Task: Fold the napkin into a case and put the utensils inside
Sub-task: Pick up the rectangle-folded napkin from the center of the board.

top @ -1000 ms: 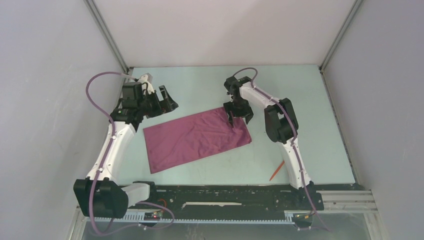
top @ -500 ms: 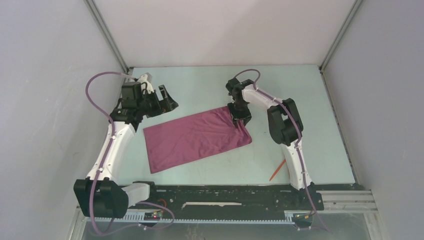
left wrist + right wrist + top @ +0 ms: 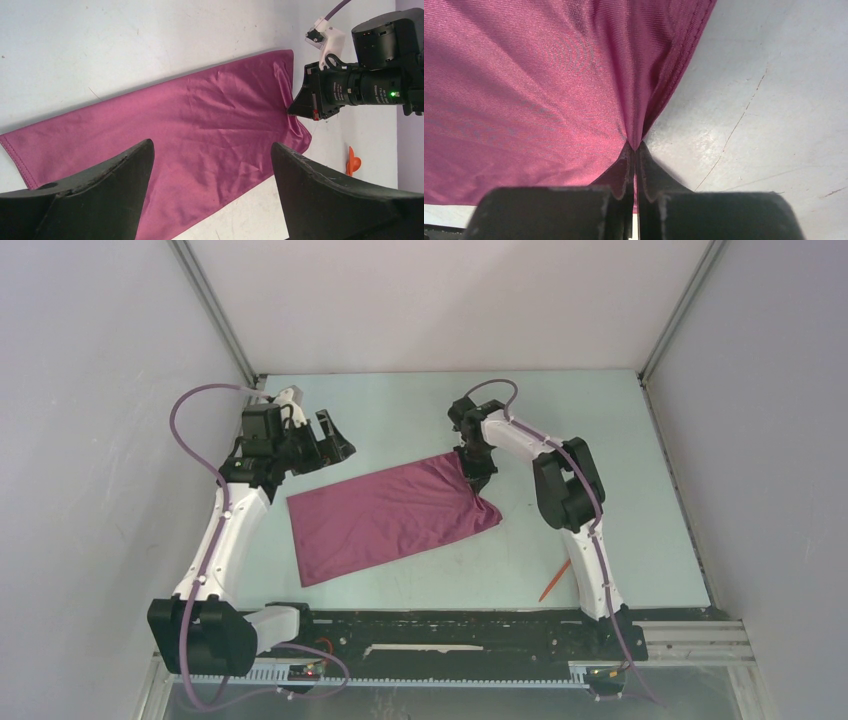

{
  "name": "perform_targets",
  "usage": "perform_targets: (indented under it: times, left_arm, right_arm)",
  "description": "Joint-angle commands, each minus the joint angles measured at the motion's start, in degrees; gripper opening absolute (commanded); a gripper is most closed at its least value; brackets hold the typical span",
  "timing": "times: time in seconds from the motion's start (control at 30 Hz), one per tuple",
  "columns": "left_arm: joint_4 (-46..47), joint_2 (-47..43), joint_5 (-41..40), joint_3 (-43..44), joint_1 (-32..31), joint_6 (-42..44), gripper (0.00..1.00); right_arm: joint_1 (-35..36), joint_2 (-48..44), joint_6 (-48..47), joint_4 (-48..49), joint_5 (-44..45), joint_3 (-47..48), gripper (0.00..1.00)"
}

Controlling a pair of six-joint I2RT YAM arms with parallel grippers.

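**Pinching the napkin edge, no fold yet**

Clenching the right jaws on a pleat of the napkin, at 2 o'clock from the middle of the cloth. Holding the left jaws spread wide and empty, just past the 10 o'clock corner. Elsewhere lying flat near the centre of the tabletop. No case formed so far. At 4 o'clock from the cloth, well apart, orange utensils found, untouched. By judgement barely started: folding and loading both left to do.
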Motion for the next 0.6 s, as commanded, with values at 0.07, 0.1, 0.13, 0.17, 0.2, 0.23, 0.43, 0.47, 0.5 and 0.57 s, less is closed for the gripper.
perform_targets:
  times: [0.07,0.1,0.13,0.17,0.2,0.23,0.43,0.47,0.5,0.57]
  left_arm:
    - [1.6,-0.9,0.6,-0.6,0.4,0.5,0.94]
    - [1.6,-0.9,0.5,-0.6,0.4,0.6,0.94]
    - [1.6,-0.9,0.3,-0.7,0.4,0.5,0.94]
    - [1.6,-0.8,0.1,-0.7,0.4,0.5,0.94]
    - [1.6,-0.8,0.0,-0.7,0.4,0.4,0.94]
    - [1.7,-0.6,0.0,-0.8,0.4,0.4,0.94]
    - [2.1,1.0,0.8,-1.0,0.4,-0.3,0.94]
    - [2.1,1.4,1.1,-1.0,0.4,-0.4,0.94]
    - [2.1,1.8,1.3,-1.0,0.4,-0.5,0.94]
    - [2.2,2.2,1.4,-1.0,0.4,-0.5,0.94]
  right_arm:
    - [0.3,0.1,-1.6,5.9,4.2,-4.2,0.0]
    - [-0.3,-0.5,-2.0,6.0,3.6,-4.6,0.0]
    - [-0.9,-1.2,-2.4,6.2,3.3,-5.2,0.0]
    - [-1.5,-1.8,-2.8,6.2,2.9,-5.8,0.0]
    - [-2.1,-2.5,-3.2,6.4,3.0,-6.5,0.0]
    - [-2.5,-3.4,-3.5,6.9,3.4,-7.8,0.0]
    - [-6.9,-6.5,-5.0,9.6,6.4,-11.7,0.0]
    - [-7.8,-7.0,-5.0,10.2,6.5,-12.3,0.0]
    - [-8.9,-7.3,-5.2,10.4,7.1,-12.6,0.0]
    - [-10.4,-7.9,-5.9,10.4,8.6,-13.0,0.0]
